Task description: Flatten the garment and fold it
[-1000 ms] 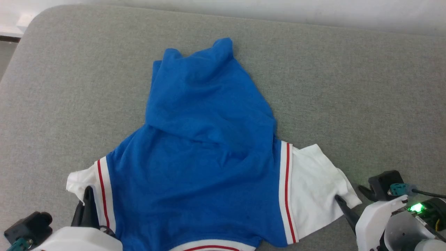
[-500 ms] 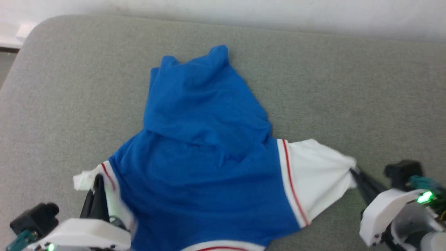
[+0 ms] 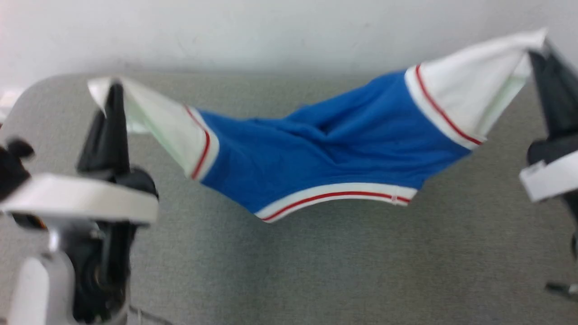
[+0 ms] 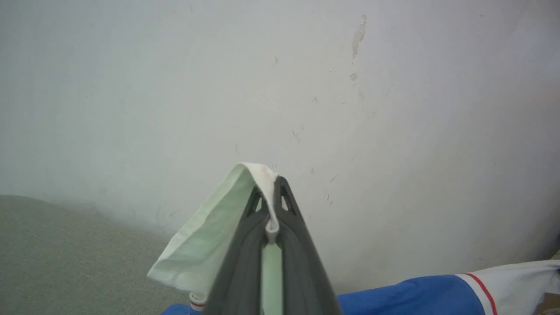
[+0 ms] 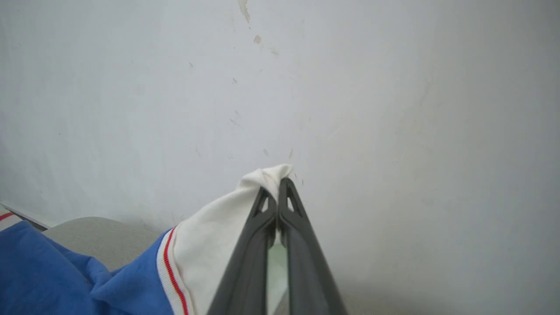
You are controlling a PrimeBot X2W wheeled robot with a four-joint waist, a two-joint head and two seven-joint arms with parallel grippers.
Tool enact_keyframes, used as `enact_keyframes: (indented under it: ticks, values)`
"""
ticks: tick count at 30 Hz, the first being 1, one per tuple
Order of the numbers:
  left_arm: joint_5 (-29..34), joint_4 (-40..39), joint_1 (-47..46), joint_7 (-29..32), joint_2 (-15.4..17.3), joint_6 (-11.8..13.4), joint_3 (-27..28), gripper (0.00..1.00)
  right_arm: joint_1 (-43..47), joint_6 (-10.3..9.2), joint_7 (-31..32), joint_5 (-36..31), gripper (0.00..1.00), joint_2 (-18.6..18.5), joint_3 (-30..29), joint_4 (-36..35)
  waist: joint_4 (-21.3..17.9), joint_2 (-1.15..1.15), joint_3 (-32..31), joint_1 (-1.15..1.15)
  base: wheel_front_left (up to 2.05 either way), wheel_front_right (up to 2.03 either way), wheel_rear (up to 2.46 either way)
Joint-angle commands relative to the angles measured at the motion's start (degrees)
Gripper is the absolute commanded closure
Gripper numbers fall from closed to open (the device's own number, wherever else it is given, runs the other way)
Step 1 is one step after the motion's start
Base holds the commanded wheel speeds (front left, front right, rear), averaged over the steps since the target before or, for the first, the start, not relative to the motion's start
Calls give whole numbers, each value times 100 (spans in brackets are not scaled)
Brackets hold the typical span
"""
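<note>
Cloth spans the air between both arms: the garment point(image 3: 325, 153), a royal-blue jersey shirt with white sleeves and thin red stripes, hangs clear above the grey fabric-covered desk point(image 3: 316, 271). In the head view it is strung like a hammock from about 9 o'clock to 2 o'clock. The left fingers point(image 3: 110, 122), upright at 9 o'clock of that view, are clenched on the tip of one white sleeve. The right fingers point(image 3: 548, 90), at 2 o'clock and higher in the picture, are clenched on the tip of the other. The blue body sags between them toward 6 o'clock, creased in soft folds across its middle, and a white band with a red stripe runs along its lowest edge. That view is somewhat blurred, so finer detail of the cloth cannot be told. In the left wrist view the two dark fingers meet with a strip of white sleeve pinched between them; loose sleeve cloth droops toward 8 o'clock, and the blue body with the far sleeve shows at 5 o'clock. In the right wrist view the fingers press together at their tips on a bunched corner of white sleeve, with the red-striped seam and blue cloth trailing toward 8 o'clock. A pale, scuffed wall point(image 3: 271, 31) stands behind the desk at 12 o'clock.
</note>
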Motion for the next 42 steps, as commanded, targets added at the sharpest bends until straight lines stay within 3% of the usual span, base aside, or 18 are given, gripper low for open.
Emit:
enact_keyframes:
  ticks: [1,14,23,32,37,42]
  values:
    - [0,-41,-342,85,52,20,3,100,-309,-11,90,70,100,-54,9,-94,-294,0,-309,0,0,0,0]
    - [-191,130,-2524,1332,274,362,-185,100,-2108,-11,1360,728,100,-219,43,-175,-666,0,-231,0,0,0,0]
    - [135,1300,-4084,1849,383,721,-393,100,-3300,-11,1772,788,100,-458,334,966,-969,0,638,0,0,0,0]
    - [1271,3155,-6575,1274,674,756,-715,100,-5662,-11,839,175,100,-622,979,2903,-1092,0,1913,0,0,0,0]
    - [1379,3891,-7655,446,481,614,-638,100,-6800,-11,178,-254,100,-720,1117,3935,-975,0,2425,0,0,0,0]
    - [1252,4461,-8124,-330,289,344,-531,100,-7444,-11,-333,-545,100,-934,1274,4713,-857,0,2902,0,0,0,0]
